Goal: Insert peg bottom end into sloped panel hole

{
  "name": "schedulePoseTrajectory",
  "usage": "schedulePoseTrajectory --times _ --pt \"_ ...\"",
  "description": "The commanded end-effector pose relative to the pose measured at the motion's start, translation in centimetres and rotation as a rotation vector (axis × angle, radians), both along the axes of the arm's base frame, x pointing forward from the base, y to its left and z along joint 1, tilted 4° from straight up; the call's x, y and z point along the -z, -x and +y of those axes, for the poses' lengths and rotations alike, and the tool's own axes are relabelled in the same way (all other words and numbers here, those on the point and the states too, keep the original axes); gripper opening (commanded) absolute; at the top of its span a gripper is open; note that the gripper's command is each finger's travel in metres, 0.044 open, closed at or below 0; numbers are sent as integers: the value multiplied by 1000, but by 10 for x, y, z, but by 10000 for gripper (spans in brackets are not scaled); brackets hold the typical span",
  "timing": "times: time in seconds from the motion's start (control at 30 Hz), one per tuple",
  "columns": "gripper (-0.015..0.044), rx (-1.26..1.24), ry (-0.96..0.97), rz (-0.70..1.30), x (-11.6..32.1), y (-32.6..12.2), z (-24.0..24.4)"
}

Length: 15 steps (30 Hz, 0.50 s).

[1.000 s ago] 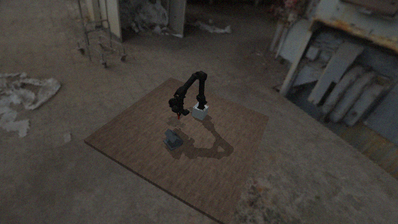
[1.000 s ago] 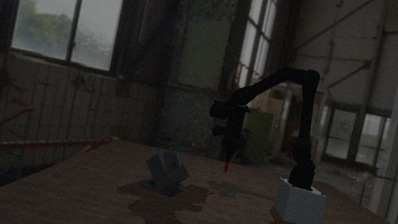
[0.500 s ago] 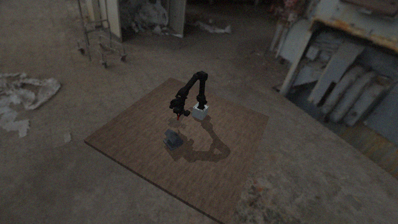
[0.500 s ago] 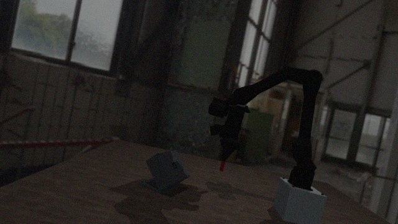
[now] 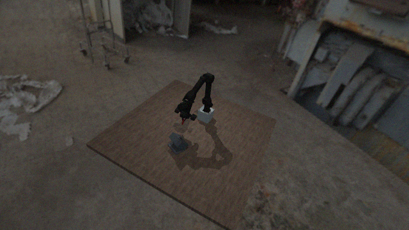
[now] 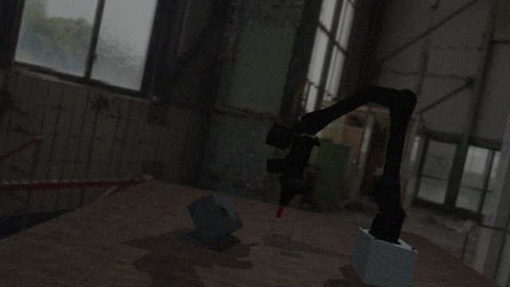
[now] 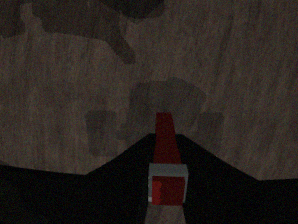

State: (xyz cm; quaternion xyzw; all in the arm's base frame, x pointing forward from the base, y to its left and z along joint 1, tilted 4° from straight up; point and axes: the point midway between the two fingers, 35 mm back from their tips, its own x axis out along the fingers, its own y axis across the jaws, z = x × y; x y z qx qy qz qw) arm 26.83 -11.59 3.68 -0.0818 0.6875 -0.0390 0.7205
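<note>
The red peg (image 5: 183,121) (image 6: 280,212) (image 7: 165,125) has flat sides and a grey square band near its upper end. My gripper (image 5: 184,118) (image 6: 283,204) (image 7: 165,140) is shut on the peg, whose lower end sticks out below the fingertips. Peg and gripper hang above the table, slightly tilted in the exterior view. The dark grey sloped panel block (image 5: 176,140) (image 6: 205,217) stands on a flat foot, apart from the peg. Its face has one dark hole (image 6: 224,211), facing the arm's side; the hole's exact shape is too dim to tell.
The wooden table top (image 5: 137,134) (image 6: 100,215) carries the panel block and the arm's pale base box (image 5: 205,115) (image 6: 383,259). The gripper is between the base and the panel. Dark shadows of the arm fall around the panel.
</note>
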Motion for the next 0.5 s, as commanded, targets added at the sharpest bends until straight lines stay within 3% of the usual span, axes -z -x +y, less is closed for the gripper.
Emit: schedulePoseTrajectory --times 0.0,0.47 --pt "0 -45 23 -10 -1 -3 4" --pt "0 -182 91 -43 -2 -15 15"
